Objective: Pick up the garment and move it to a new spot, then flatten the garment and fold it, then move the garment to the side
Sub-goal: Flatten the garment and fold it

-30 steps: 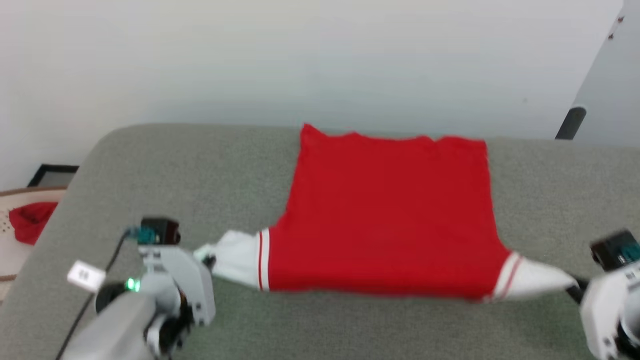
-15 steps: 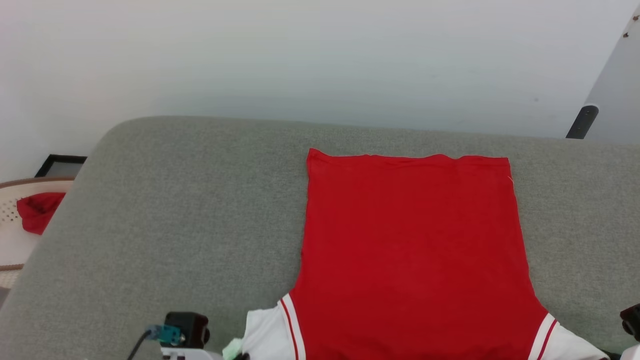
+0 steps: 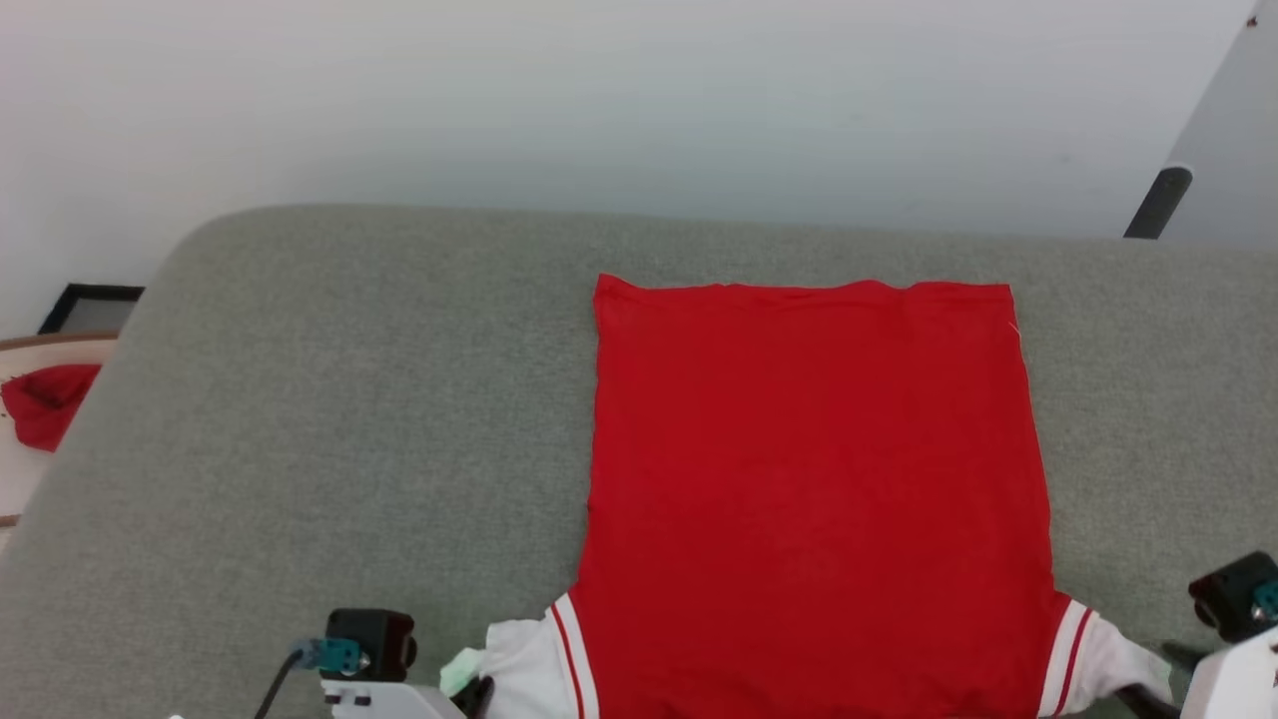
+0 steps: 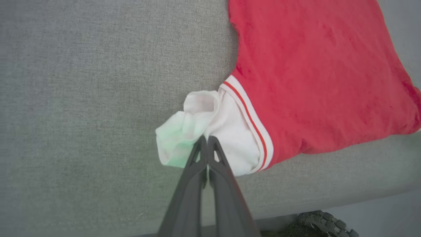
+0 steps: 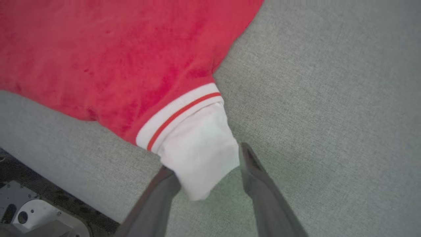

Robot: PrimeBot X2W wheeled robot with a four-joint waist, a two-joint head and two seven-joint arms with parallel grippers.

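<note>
a grey cushion spreads wide before me, with a pale wall behind it. the shirt lies flat on the cushion's right half, plain red side up. its hem is toward the cushion's far edge and its shoulders reach the near edge.

my left gripper is at the cushion's near edge, with its fingers pressed together on a pinch of the bunched white left sleeve. my right gripper is also at the near edge, farther right. its fingers are spread, and the end of the white right sleeve sits loose between them, lying over one fingertip and just short of the other.

a small red scrap lies beyond the cushion's left edge.
</note>
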